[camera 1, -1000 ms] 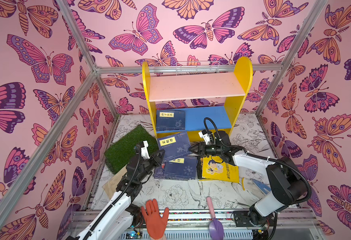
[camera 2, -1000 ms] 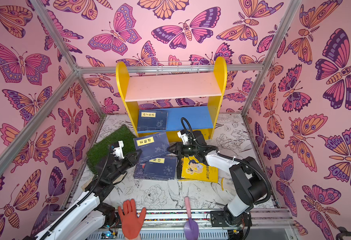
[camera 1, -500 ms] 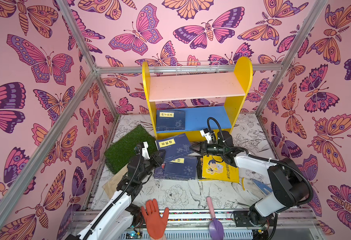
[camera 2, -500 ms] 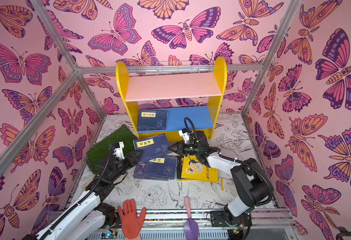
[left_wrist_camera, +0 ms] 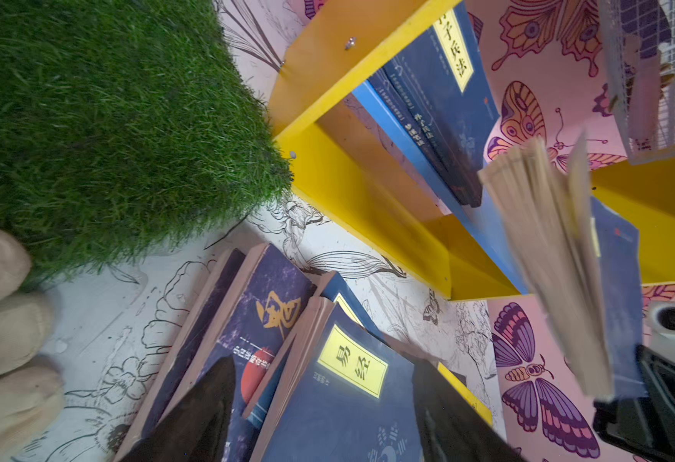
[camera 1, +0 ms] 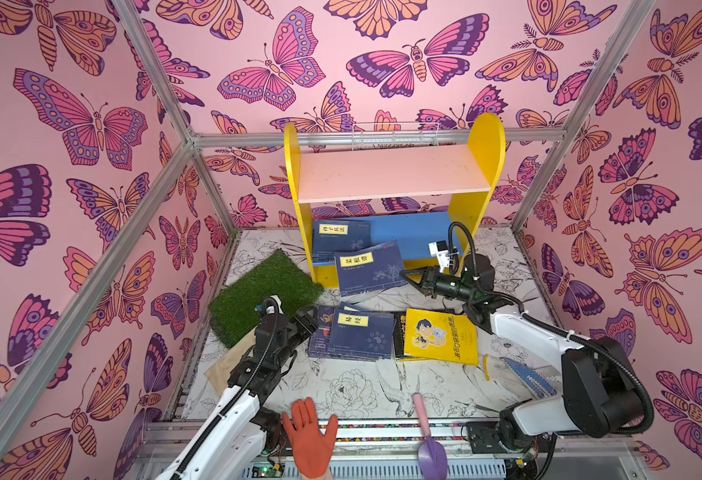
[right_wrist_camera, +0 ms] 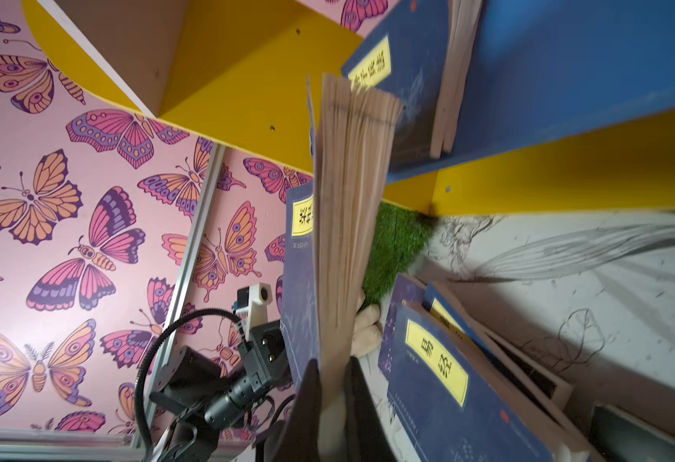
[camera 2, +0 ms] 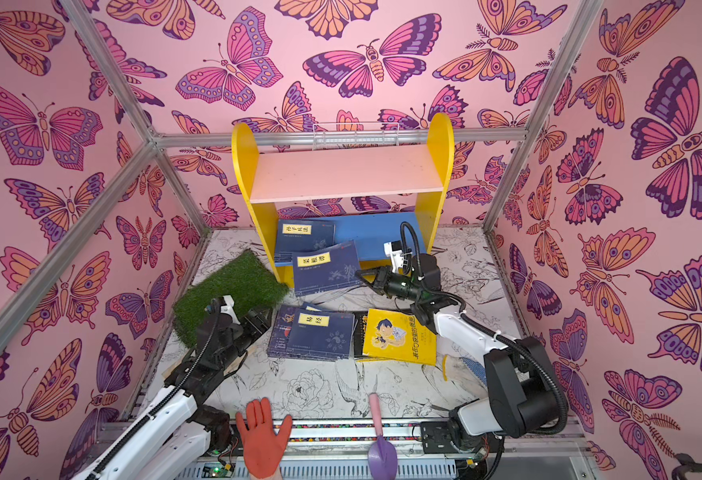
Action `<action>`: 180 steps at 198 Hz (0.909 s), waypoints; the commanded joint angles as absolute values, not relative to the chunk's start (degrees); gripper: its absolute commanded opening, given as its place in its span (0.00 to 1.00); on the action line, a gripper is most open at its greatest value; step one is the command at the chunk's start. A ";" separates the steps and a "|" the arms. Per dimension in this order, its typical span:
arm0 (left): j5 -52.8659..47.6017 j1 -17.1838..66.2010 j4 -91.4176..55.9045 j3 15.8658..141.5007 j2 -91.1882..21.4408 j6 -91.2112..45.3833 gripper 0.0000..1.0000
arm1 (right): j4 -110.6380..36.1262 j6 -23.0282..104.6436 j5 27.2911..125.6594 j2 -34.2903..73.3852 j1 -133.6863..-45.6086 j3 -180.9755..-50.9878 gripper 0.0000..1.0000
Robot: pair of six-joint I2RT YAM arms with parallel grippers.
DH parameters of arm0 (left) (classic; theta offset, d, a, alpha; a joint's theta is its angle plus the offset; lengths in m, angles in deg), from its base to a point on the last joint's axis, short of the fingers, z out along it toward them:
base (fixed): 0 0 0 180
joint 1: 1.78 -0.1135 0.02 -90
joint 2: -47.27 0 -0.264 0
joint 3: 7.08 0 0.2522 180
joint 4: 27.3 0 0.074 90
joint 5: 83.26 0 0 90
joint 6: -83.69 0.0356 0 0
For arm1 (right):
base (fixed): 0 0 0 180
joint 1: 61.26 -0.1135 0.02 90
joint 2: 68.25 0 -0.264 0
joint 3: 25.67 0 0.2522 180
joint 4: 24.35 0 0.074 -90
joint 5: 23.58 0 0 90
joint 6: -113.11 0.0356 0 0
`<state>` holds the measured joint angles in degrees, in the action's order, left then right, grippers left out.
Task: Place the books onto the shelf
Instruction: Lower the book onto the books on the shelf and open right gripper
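Note:
The shelf stands at the back, with a pink upper board and a blue lower board. Navy books lie on the left of the lower board. My right gripper is shut on the edge of a navy book, held tilted at the shelf's front. My left gripper is open at the left edge of a stack of books lying on the table. A yellow cartoon book lies to the right of the stack.
A green turf mat lies left of the shelf and a beige cloth under my left arm. An orange glove and a purple trowel sit at the front edge. A white wire rack hangs behind the shelf.
My left gripper has opened and let go of the navy book and drawn back a little. My right gripper has shut on that book and carried it toward the shelf.

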<state>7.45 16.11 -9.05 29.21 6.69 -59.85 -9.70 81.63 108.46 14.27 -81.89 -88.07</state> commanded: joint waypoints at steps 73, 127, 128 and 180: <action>6.13 15.56 -6.23 28.79 4.25 -60.06 0.72 | -9.07 79.58 96.23 40.46 -82.73 -118.22 0.00; 5.99 15.53 -5.35 28.71 4.56 -59.57 0.72 | -14.87 78.24 96.45 48.93 -85.61 -126.58 0.00; 5.97 15.53 -5.36 28.68 4.56 -59.57 0.72 | -14.89 78.27 96.55 49.01 -85.61 -126.60 0.00; 5.86 15.53 -5.20 28.61 4.34 -59.61 0.72 | -15.78 78.92 96.49 51.13 -87.22 -126.70 0.00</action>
<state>6.29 15.85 -6.99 28.81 4.29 -60.57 -15.60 78.74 96.42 49.28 -86.15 -124.94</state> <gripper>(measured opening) 0.722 0.080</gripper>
